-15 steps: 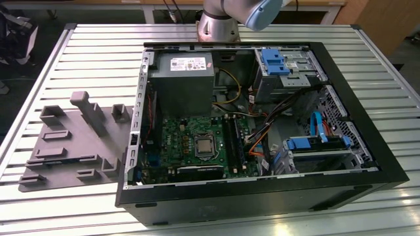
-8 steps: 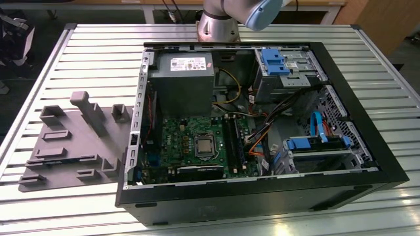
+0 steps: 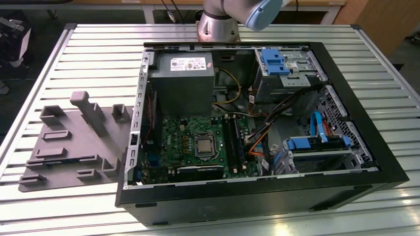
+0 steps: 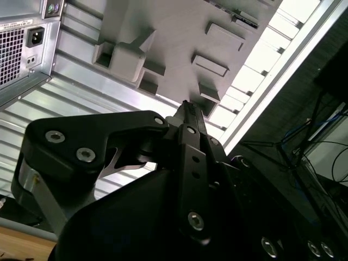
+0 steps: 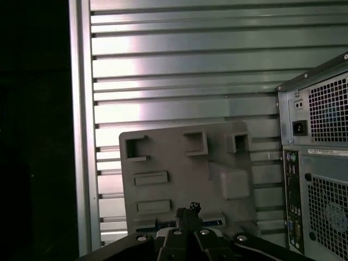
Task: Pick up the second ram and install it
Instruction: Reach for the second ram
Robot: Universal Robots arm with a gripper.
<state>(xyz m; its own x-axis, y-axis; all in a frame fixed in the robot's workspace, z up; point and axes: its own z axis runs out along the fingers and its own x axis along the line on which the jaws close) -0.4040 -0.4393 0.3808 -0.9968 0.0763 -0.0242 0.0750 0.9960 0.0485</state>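
In both wrist views my gripper (image 5: 189, 209) (image 4: 186, 106) hangs above the grey tray (image 5: 179, 157) (image 4: 174, 38), its black fingers pressed together and shut, with nothing visible between them. What looks like the second ram (image 5: 163, 223) (image 4: 246, 19), a thin dark stick, lies along one edge of the tray, partly hidden behind my fingers in the first wrist view. In the exterior view the open computer case (image 3: 262, 196) shows its green motherboard with the long black slots (image 3: 231, 142). The tray (image 3: 72, 147) lies at the exterior view's left of the case.
The case and tray rest on a slatted metal table (image 3: 98, 44). The arm's base (image 3: 220, 24) stands behind the case. The tray carries several raised blocks, one tall (image 3: 88, 110). The case's back panel (image 5: 321, 163) stands close beside the tray. The table edge (image 5: 81, 136) runs past it.
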